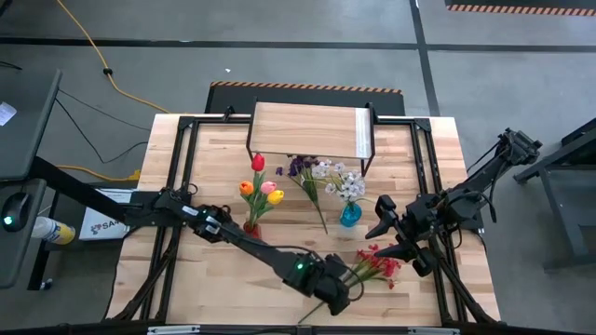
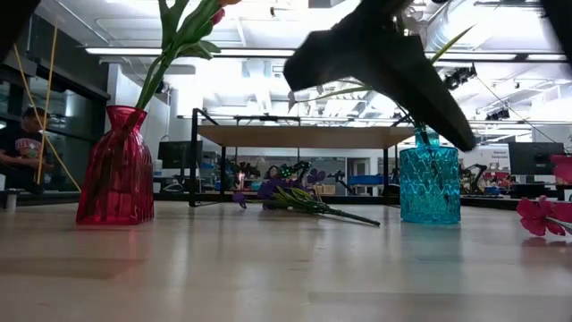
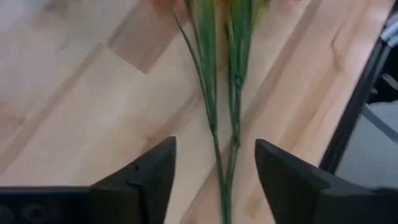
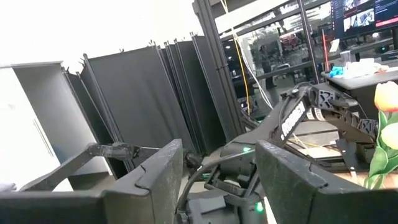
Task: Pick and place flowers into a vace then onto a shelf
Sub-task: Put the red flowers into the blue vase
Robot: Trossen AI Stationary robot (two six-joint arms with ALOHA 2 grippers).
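A red blossom spray (image 1: 382,266) lies flat near the table's near right edge, and its green stems (image 3: 219,93) run between the open fingers of my left gripper (image 3: 214,146), which sits low over the stem end (image 1: 346,276). A red vase (image 1: 251,225) holds red, orange, pink and yellow tulips (image 1: 262,188). White blossoms (image 1: 345,181) stand in a blue vase (image 1: 350,216). A purple spray (image 1: 303,170) lies on the table in front of the shelf (image 1: 312,130). My right gripper (image 1: 382,216) hovers open beside the blue vase.
The shelf stands at the table's far middle on thin black legs (image 2: 192,156), its board bare. Both vases (image 2: 114,170) (image 2: 429,183) stand between it and my arms. The purple spray's stem (image 2: 344,213) stretches toward the blue vase. Bare wood lies along the near left.
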